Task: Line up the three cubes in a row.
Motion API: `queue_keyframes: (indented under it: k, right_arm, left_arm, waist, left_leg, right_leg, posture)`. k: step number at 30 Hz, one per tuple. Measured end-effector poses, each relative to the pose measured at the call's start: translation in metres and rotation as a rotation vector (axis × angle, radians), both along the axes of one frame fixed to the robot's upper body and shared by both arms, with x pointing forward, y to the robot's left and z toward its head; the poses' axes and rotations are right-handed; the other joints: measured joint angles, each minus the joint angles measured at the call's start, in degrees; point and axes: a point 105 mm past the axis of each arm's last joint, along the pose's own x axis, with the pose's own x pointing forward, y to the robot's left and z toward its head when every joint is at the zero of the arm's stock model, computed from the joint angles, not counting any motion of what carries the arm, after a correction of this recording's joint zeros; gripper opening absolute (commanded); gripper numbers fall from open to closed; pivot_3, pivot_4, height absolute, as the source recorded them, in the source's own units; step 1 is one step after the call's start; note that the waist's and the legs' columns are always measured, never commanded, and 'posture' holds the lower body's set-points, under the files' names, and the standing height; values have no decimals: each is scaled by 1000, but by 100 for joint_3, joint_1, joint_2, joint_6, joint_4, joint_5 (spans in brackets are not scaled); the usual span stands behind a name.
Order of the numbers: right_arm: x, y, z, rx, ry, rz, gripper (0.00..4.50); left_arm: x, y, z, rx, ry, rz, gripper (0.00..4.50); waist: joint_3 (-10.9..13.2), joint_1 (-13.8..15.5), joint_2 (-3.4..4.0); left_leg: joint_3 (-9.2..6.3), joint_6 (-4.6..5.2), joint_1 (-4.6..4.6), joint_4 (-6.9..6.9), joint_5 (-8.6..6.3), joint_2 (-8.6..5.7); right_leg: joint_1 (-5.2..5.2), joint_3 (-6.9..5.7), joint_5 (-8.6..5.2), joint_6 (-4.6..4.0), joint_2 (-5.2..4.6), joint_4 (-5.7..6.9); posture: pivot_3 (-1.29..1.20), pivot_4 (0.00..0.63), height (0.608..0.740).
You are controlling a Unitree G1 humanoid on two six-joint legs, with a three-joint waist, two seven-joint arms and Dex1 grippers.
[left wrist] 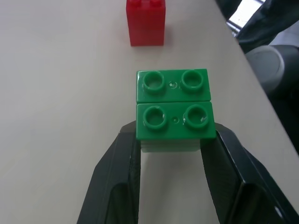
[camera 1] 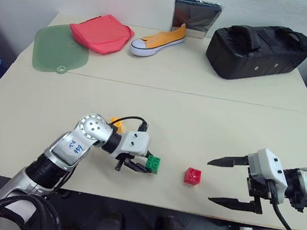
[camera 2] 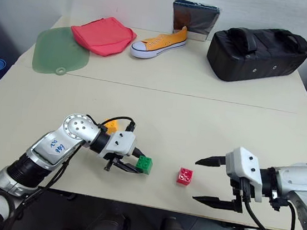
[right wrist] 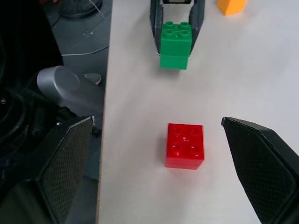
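With the left gripper [camera 1: 137,166] clamped on the green cube [camera 1: 152,164] near the table's [camera 1: 199,109] front edge and the right gripper [camera 1: 229,181] spread wide beside the red cube [camera 1: 192,176], a skewed release could misalign the row, and the yellow-orange cube [camera 2: 111,125] sits behind the left wrist, easily knocked.

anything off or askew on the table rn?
Nothing damaged or spilled. The yellow-orange cube sits off-line, farther back on the table than the green cube and red cube. The left gripper is shut on the green cube; the right gripper is open beside the red.
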Motion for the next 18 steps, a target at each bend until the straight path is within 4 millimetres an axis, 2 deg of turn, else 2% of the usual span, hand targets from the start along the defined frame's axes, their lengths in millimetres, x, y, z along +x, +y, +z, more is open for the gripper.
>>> queue_keyframes:
  k: [6,10,17,18]
  right_arm:
    - [2,-1,-1,3,-18,-14,4500]
    - [2,-1,-3,4,-11,-22,4500]
    - [3,-1,-2,5,-16,-28,4500]
    - [3,-1,-2,5,-17,-29,4500]
  left_arm:
    - [3,-9,-3,-27,-9,9,1480]
    - [3,-6,-15,-2,-1,26,1480]
    - [2,-7,-15,1,-7,19,1480]
    - [2,-7,-15,0,-4,20,1830]
  waist:
    - [0,28,0]
    - [0,29,0]
    - [0,48,0]
    - [0,52,0]
  left_leg:
    - [0,2,-2,2,-1,-1]
    - [1,1,-1,2,-1,-1]
    - [0,2,-1,7,-1,-1]
    - [0,2,-1,7,-1,-1]
  right_leg:
    - [1,0,0,0,-1,0]
    - [1,0,0,0,0,1]
    - [2,0,0,0,-1,1]
    - [2,0,0,0,-1,0]
  posture:
    - [0,150,740]
    - [0,150,740]
    - [0,150,740]
    - [0,150,740]
